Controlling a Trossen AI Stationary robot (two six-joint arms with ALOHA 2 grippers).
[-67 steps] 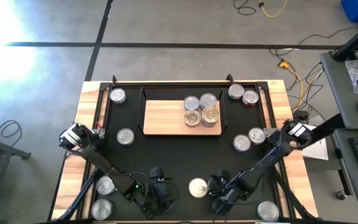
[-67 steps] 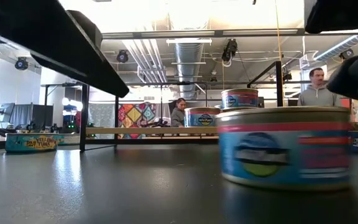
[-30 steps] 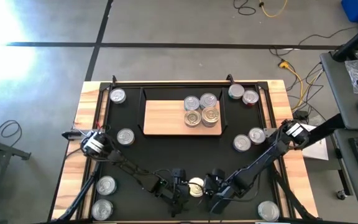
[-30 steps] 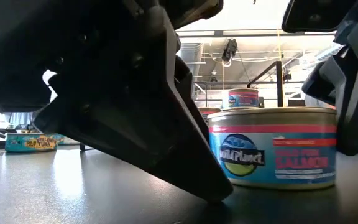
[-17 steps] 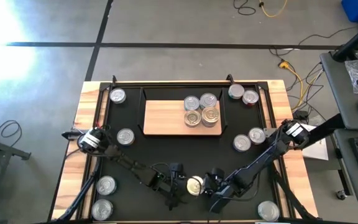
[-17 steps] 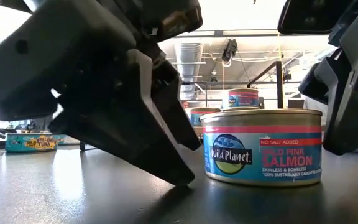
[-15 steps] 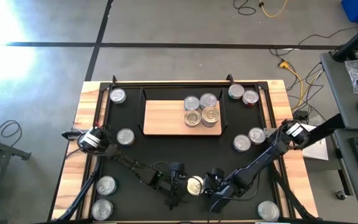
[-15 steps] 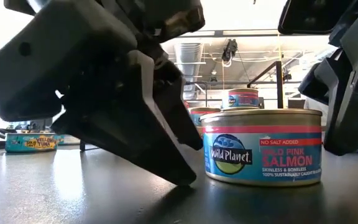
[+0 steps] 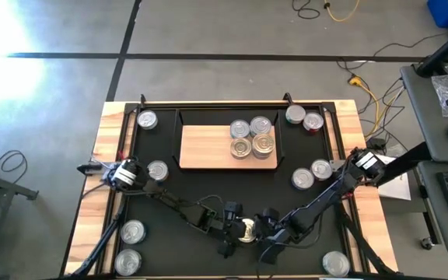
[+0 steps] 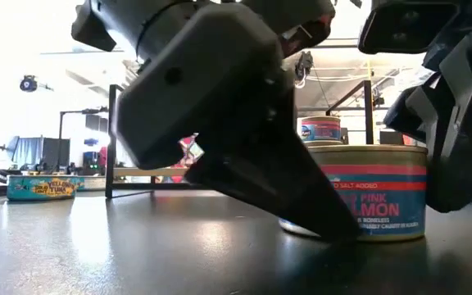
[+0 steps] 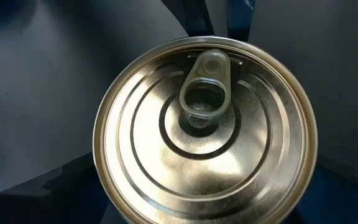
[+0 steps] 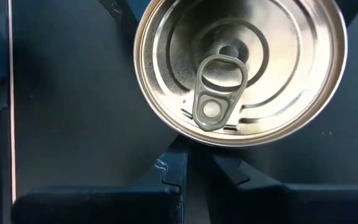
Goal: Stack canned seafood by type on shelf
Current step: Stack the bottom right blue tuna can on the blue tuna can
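Centrally, at the near edge of the black mat [image 9: 208, 187], a gold-topped salmon can [image 9: 246, 229] stands upright between the 2 tools. Left tool [image 9: 236, 231]: fingers spread wide to either side of this can, lowered around it from the left; whether the pads touch its wall cannot be told. Left wrist view: the can's gold lid [image 11: 205, 132] with its pull tab [image 11: 206, 88] fills the frame. Right tool [image 9: 264, 231]: fingers closed together, holding nothing, just beside the can on its right. Right wrist view: the 2 closed fingers [image 12: 185, 168] meet just short of the can's rim [image 12: 241, 140]. Low view: the can's label [image 10: 383, 209] reads "PINK SALMON"; the left tool's dark body [image 10: 228, 115] partly covers it.

Shelf [image 9: 208, 148]: a light-wood board at the far middle of the mat, bearing 4 cans [image 9: 253, 138] grouped at its right end, 2 silver-topped behind 2 gold-topped. Loose cans: 1 at the far left [image 9: 147, 120], 1 at mid left [image 9: 157, 170], 2 at the near left [image 9: 131, 245], 2 at the far right [image 9: 303, 118], 2 at mid right [image 9: 311, 174] and 1 at the near right [image 9: 334, 263]. Worktop [image 9: 99, 148]: light wood, showing around the mat.
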